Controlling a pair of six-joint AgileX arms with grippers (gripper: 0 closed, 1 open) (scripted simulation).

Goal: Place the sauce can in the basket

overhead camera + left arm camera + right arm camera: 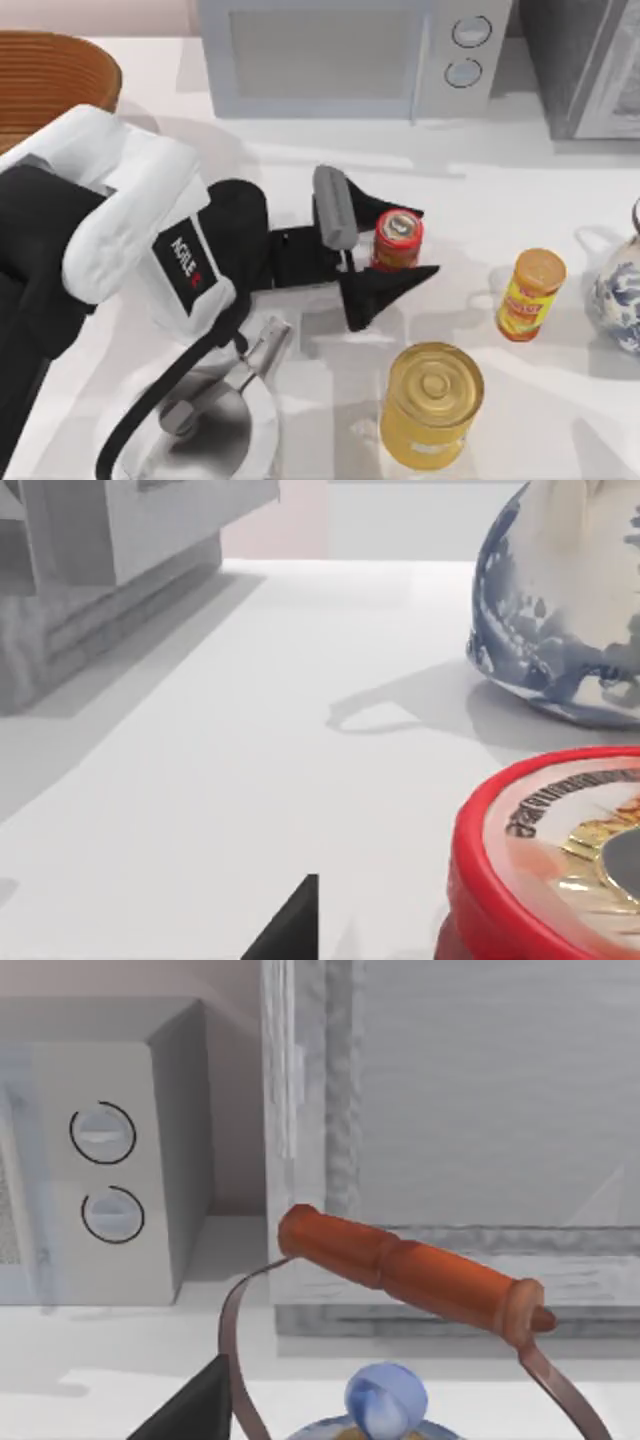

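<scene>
The sauce can (398, 240), red with a printed top, stands upright at the table's middle. My left gripper (424, 242) reaches in from the left and is open, one black finger on either side of the can. In the left wrist view the can's red rim (550, 870) is close, with a gap between it and a black fingertip (290, 925). The wicker basket (50, 80) sits at the far left corner, behind my left arm. In the right wrist view one black finger (190, 1410) of my right gripper hangs above a teapot's orange handle (410, 1270).
A large gold can (432, 403) stands near the front, right of the sauce can's line. An orange-yellow bottle (530, 293) and a blue-white teapot (618, 290) are to the right. A microwave (340, 55) lines the back. A silvery metal vessel (200, 430) sits front left.
</scene>
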